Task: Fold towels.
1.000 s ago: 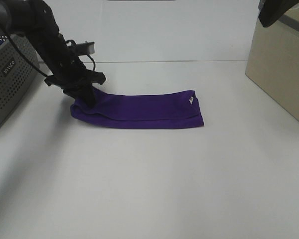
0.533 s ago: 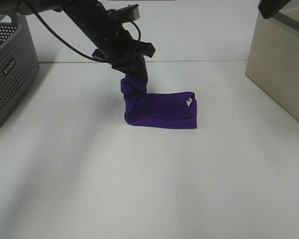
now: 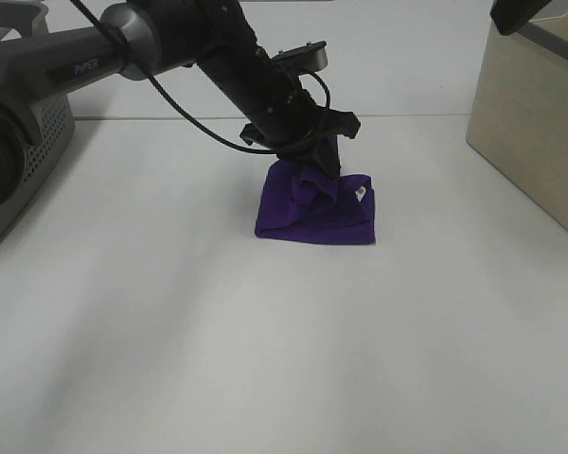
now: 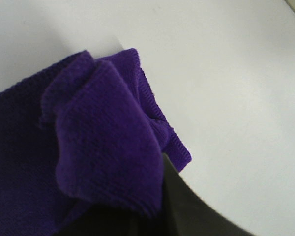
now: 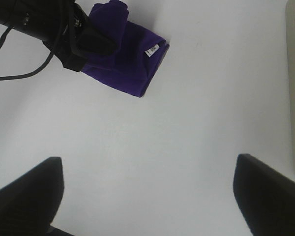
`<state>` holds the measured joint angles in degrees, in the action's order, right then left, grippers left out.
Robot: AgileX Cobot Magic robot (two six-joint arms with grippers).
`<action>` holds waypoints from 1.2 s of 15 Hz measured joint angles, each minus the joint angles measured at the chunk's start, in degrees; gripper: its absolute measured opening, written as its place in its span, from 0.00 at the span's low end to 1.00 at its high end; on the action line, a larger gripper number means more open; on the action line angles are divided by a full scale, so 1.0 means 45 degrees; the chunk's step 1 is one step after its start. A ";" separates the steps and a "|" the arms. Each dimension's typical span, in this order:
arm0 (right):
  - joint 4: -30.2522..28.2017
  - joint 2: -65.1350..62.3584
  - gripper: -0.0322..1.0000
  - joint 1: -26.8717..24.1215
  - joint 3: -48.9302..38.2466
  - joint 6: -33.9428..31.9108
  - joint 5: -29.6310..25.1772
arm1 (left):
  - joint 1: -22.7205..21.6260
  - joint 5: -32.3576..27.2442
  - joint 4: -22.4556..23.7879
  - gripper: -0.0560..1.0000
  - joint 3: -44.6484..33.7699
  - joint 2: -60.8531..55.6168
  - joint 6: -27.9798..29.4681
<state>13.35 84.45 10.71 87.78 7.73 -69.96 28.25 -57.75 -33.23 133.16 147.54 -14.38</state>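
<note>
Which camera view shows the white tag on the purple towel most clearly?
The right wrist view: the tag lies unobstructed at the towel edge. The exterior high view shows the tag smaller. The left wrist view shows only purple cloth, no tag.

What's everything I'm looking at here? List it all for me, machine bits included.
towel: one, deep purple, folded, middle of the table, one end lifted and bunched
tag: one, white, on the towel's right end
basket: one, grey, perforated, far left, partly hidden by the arm
box: one, beige, far right
table: one, white, under everything
left arm: one, black and grey, reaching in from the left
left gripper: one, black, shut on the towel's lifted end
right gripper: one, black, open, held high above the table, clear of the towel
</note>
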 joint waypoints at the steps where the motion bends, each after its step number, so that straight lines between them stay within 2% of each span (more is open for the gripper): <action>1: 0.0000 0.0000 0.91 0.0000 0.0000 0.0013 0.0000 | 0.0038 0.0000 -0.0089 0.12 0.0025 0.0051 0.0000; 2: 0.0000 0.0000 0.91 0.0000 0.0000 0.0013 0.0000 | 0.0102 0.0013 -0.0166 0.19 0.0025 0.0140 0.0000; 3: 0.0000 0.0000 0.91 0.0000 0.0000 0.0013 0.0000 | 0.0140 0.0166 -0.0344 0.32 0.0025 0.0204 0.0000; 5: 0.0000 0.0000 0.91 0.0000 0.0000 0.0089 0.0000 | 0.0216 0.0688 -0.1617 0.58 0.0025 0.0216 -0.0064; 6: 0.0025 0.0000 0.91 0.0000 0.0000 0.0089 0.0000 | 0.0242 0.0828 -0.2075 0.61 0.0025 0.0216 -0.0127; 7: 0.0025 0.0000 0.91 0.0000 0.0000 0.0102 0.0000 | 0.0357 0.0942 -0.3412 0.65 0.0025 0.0216 -0.0777; 9: 0.0025 0.0000 0.91 0.0000 0.0000 0.0102 0.0000 | 0.0382 0.0942 -0.3743 0.65 0.0025 0.0216 -0.1350; 11: 0.0038 0.0000 0.91 0.0000 0.0000 0.0153 0.0000 | 0.0382 0.0942 -0.3514 0.65 0.0025 0.0191 -0.1490; 13: 0.0038 0.0000 0.91 0.0000 0.0000 0.0216 0.0000 | 0.0369 0.0713 -0.2534 0.65 0.0153 0.0076 -0.1515; 15: 0.0051 0.0000 0.91 0.0000 0.0000 0.0280 0.0000 | 0.0369 -0.0484 -0.0560 0.65 0.0866 -0.0089 -0.1184; 16: 0.0102 0.0000 0.91 0.0000 0.0000 0.0369 0.0000 | 0.0369 -0.1426 0.0598 0.65 0.1401 -0.0115 -0.0777; 17: 0.0166 0.0000 0.91 0.0000 0.0000 0.0433 0.0000 | 0.0369 -0.2368 0.2827 0.65 0.2432 -0.0115 0.0166; 18: 0.0191 0.0000 0.91 0.0000 0.0000 0.0433 0.0000 | 0.0369 -0.2508 0.4431 0.65 0.3056 -0.0191 0.1235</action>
<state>14.21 84.45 10.71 87.78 9.68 -69.96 29.91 -69.04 -13.29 146.91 146.68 -8.82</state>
